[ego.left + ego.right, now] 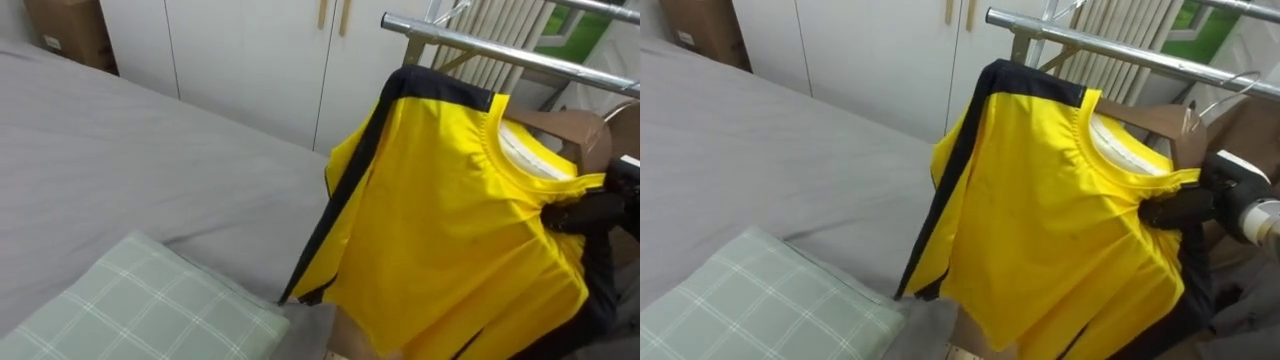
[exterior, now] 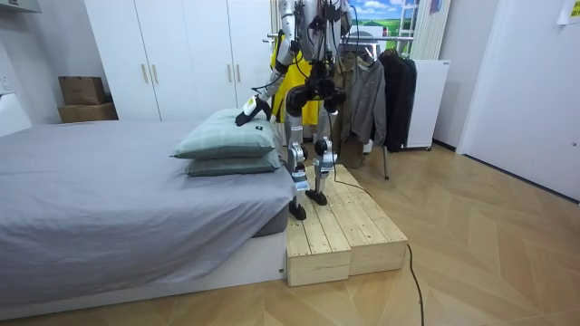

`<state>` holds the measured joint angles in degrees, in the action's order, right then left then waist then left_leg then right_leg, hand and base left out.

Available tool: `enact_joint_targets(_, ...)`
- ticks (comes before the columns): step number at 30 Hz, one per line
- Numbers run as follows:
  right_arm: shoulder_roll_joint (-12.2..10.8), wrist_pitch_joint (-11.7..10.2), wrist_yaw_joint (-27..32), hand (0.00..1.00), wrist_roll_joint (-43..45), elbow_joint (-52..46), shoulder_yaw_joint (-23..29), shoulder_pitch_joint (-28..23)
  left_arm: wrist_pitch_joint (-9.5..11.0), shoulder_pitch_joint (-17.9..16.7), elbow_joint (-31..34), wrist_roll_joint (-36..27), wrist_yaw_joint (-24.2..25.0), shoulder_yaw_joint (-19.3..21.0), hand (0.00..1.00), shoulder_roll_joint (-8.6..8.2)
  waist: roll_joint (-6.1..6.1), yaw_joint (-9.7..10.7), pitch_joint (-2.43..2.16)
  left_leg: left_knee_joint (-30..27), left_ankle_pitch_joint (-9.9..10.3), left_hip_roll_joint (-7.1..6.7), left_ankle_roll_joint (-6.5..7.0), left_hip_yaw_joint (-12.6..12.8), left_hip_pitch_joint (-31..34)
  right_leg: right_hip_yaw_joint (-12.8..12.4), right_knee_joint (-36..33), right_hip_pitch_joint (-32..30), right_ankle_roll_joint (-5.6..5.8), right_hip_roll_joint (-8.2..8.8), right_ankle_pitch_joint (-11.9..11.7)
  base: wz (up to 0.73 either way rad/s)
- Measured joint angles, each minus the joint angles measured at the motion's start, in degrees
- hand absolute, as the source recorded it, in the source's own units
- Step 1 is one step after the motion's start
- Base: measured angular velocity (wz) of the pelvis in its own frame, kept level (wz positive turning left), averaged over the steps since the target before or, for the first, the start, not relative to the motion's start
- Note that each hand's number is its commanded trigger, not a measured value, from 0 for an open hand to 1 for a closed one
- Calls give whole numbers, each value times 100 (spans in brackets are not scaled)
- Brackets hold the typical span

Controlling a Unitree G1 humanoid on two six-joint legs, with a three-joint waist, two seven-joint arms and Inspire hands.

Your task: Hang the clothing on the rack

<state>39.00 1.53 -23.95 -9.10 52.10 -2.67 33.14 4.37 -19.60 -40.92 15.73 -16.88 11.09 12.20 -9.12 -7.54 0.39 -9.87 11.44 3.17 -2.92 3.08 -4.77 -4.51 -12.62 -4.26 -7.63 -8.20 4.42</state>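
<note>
A yellow shirt [image 1: 440, 220] with black trim hangs spread in front of me, its collar up near the metal clothes rail [image 1: 500, 50]. At the shirt's right shoulder my right hand [image 1: 590, 212] has its dark fingers curled on the cloth, just below the rail [image 1: 1090, 45]. The shirt [image 1: 1050, 230] hangs to the edge of the bed. In the room view I stand on a wooden platform [image 2: 335, 231] beside the bed, with the shirt [image 2: 283, 86] held up in front of the rack. My left hand [image 2: 246, 112] reaches out over the pillows.
A grey bed [image 1: 120, 150] fills the left, with a checked green pillow [image 1: 150, 300] at its near corner. White wardrobe doors [image 1: 250, 50] and cardboard boxes [image 1: 70, 30] stand behind. A brown garment [image 1: 570, 130] and dark clothes [image 2: 381, 91] hang on the rack.
</note>
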Motion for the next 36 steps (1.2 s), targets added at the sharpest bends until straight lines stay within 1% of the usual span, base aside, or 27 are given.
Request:
enact_joint_targets(5, 33, 50, -2, 100, -4, 151, -17, 60, -2, -1, 1, -1, 4, -3, 0, 1, -1, -10, -1, 0, 0, -1, 0, -13, 0, 5, 1, 1, -2, 0, 1, 0)
enact_joint_targets(15, 59, 73, -18, 100, -10, 233, -17, 70, 1, -32, 37, -35, 16, -8, 0, 21, -18, -1, -3, 4, -1, -3, 0, -27, 3, 14, -7, 0, 0, 3, 32, 0)
enact_joint_targets(16, 73, 115, -54, 100, -11, 233, -16, 70, 13, -94, 58, -50, 14, -6, 0, 21, -27, 2, -7, 5, -1, -4, -1, -31, 4, 14, -9, 0, -1, 2, 40, 3)
enact_joint_targets(18, 75, 121, -103, 100, -21, 233, -16, 70, 21, -150, 150, -58, 13, 0, 0, 27, -49, 8, -24, 5, -1, -4, -1, -32, 6, 19, -8, 1, -5, 3, 47, 0)
enact_joint_targets(19, 79, 135, -129, 100, -25, 233, -16, 70, 35, -235, 198, -56, 14, 8, 0, 33, -68, 2, -38, 5, -1, -2, -1, -29, 5, 64, -9, 2, -15, 14, 53, 3)
enact_joint_targets(20, 83, 180, -129, 100, -25, 233, -16, 70, 34, -254, 251, -55, 21, 12, 0, 46, -86, 23, -51, 5, -1, -1, -1, -33, 5, 93, -9, 5, -21, 20, 56, 5)
enact_joint_targets(23, 126, 228, -131, 100, -14, 232, -16, 70, 76, -324, 285, -54, 110, 82, 0, 57, -115, 8, -71, 9, -1, 0, -1, -51, -2, 131, -12, 17, -37, 26, 66, 6)
enact_joint_targets(26, 179, 229, -138, 100, -14, 233, -16, 70, 111, -327, 278, -45, 163, 137, 0, 60, -120, -10, -74, 24, -1, 2, -1, -74, -17, 157, -29, 21, -50, 29, 88, 4)
enact_joint_targets(30, 219, 234, -137, 100, 15, 231, -16, 70, 104, -360, 274, -41, 231, 225, 0, 59, -120, -28, -74, 39, 0, 2, -1, -86, -97, 160, -63, 67, -54, 29, 153, 0)
enact_joint_targets(34, 282, 232, -115, 100, 437, 223, -21, 90, 113, -355, 281, 7, 264, 226, 0, 60, -120, -64, -72, 35, 0, 3, -1, -148, -100, 159, -72, 95, -63, 28, 157, 0)
enact_joint_targets(36, 287, 232, -84, 100, 716, 224, -125, 222, 106, -352, 281, -7, 276, 222, 0, 71, -125, -63, -65, 36, 0, -2, -1, -140, -96, 150, -141, 46, -78, 26, 185, -4)
